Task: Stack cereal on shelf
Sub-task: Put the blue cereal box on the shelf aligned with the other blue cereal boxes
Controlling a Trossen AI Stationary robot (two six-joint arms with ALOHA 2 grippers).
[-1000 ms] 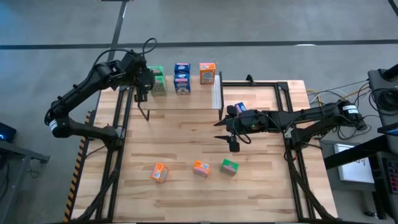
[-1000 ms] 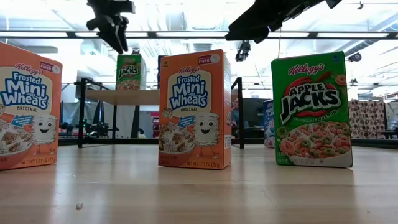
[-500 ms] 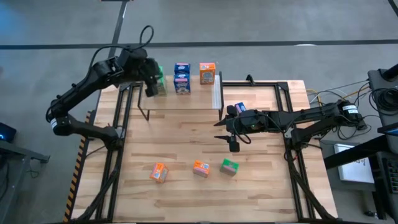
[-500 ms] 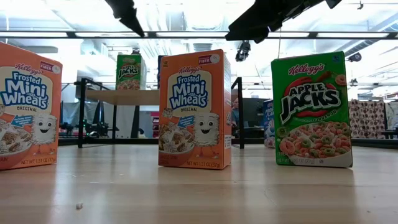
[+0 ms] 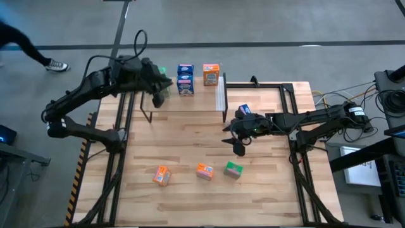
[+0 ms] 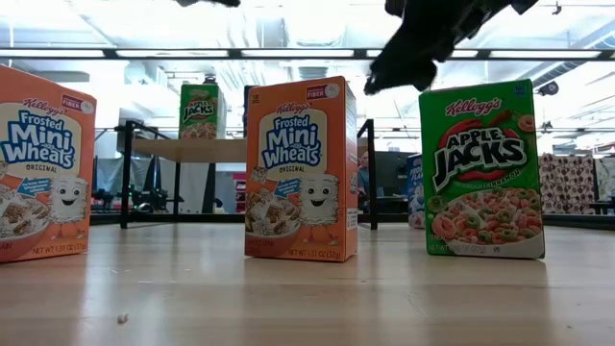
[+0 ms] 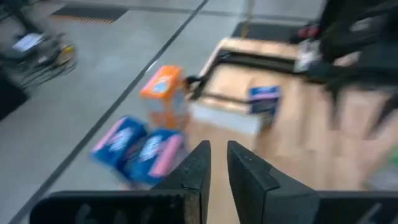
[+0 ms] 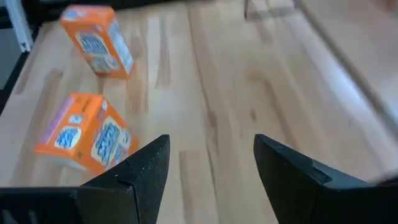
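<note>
Bare light-wood tabletop (image 5: pixel 190 142) lies open between the low light-wood shelf (image 5: pixel 190 102) and three small cardboard cereal boxes (image 5: pixel 202 171) standing upright near the front edge. Left gripper (image 5: pixel 158 96), fingers nearly pressed together, empty, hovers at the shelf's left end. Right gripper (image 5: pixel 238 147), spread, hangs mid-table.

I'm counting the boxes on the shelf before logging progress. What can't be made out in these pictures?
- High view: the green boxes on the shelf are mostly covered by the left arm; their count is unclear.
- High view: the blue box on the table is partly under the right arm.
- Left wrist view: motion blur makes the box prints unreadable.
- Low view: front boxes block most of the shelf.
</note>
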